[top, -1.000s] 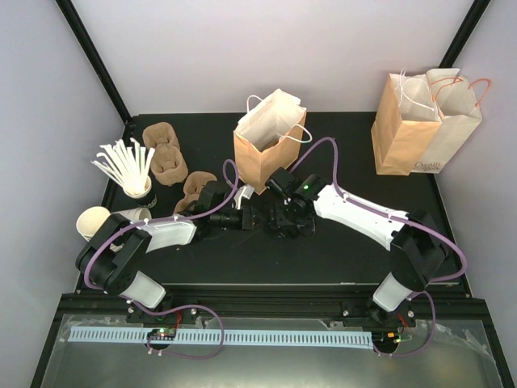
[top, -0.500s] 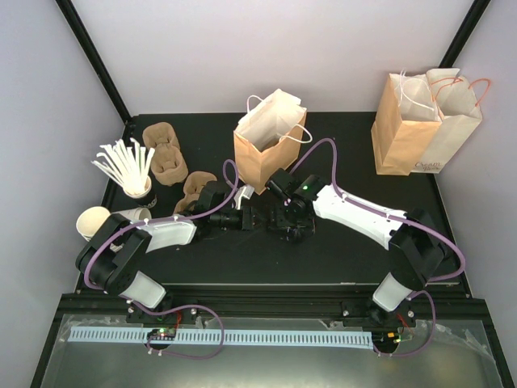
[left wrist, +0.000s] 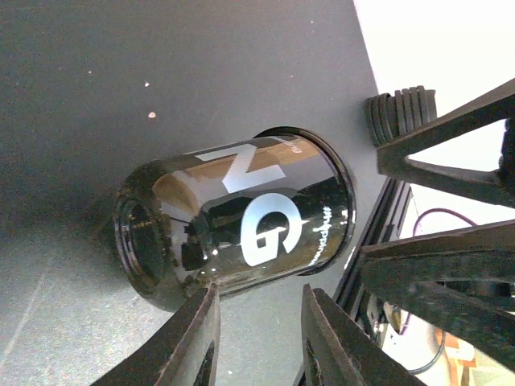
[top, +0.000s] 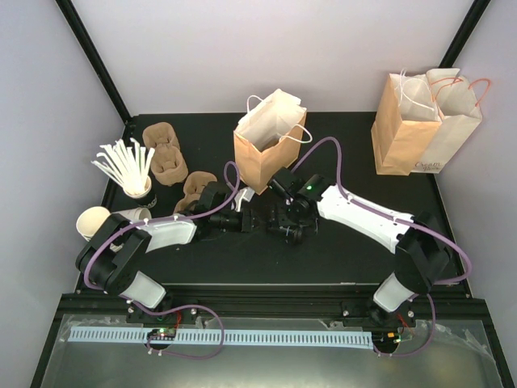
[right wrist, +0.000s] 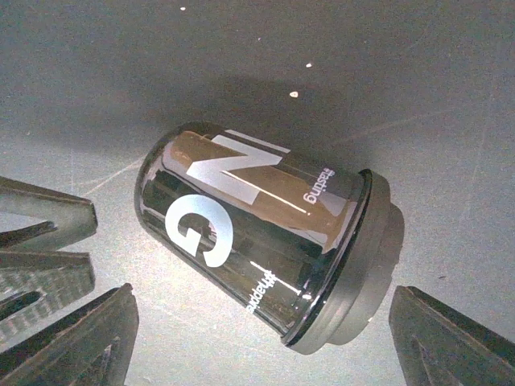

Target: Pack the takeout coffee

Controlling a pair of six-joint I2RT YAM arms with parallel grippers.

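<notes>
Where the takeout coffee [right wrist: 241, 241] lay: on its side on the black table [top: 323, 259], in the middle, between the two robot hands and just in front of the nearest bag.
How the takeout coffee looked: shiny and dark, with big white letters on its wall and a black lid [right wrist: 354, 269] on one end.
Left gripper [left wrist: 257, 342]: its two fingers stood a little apart with nothing between them. The tips sat just beside the cup's wall, and I could not tell if one touched it.
Right gripper [right wrist: 261, 288]: its fingers were spread wide and held nothing. One finger sat on each side of the lid end, and neither touched the cup.
Arms: both reached from the near edge to the middle of the table, and their tips faced each other with the cup between them.
Nearest bag [top: 271, 149]: brown outside and white inside, with string handles. It stood upright with its mouth wide, just behind the two robot hands.
Other bags [top: 424, 129]: two stood together at the far right corner, well apart from the cup.
Cup carriers [top: 166, 153]: brown and bumpy, at the far left of the table.
Stick cup [top: 137, 190]: it stood near the carriers with a bunch of white sticks in it.
White cups [top: 101, 220]: these had no lids; one stood upright and one lay on its side by the left arm.
</notes>
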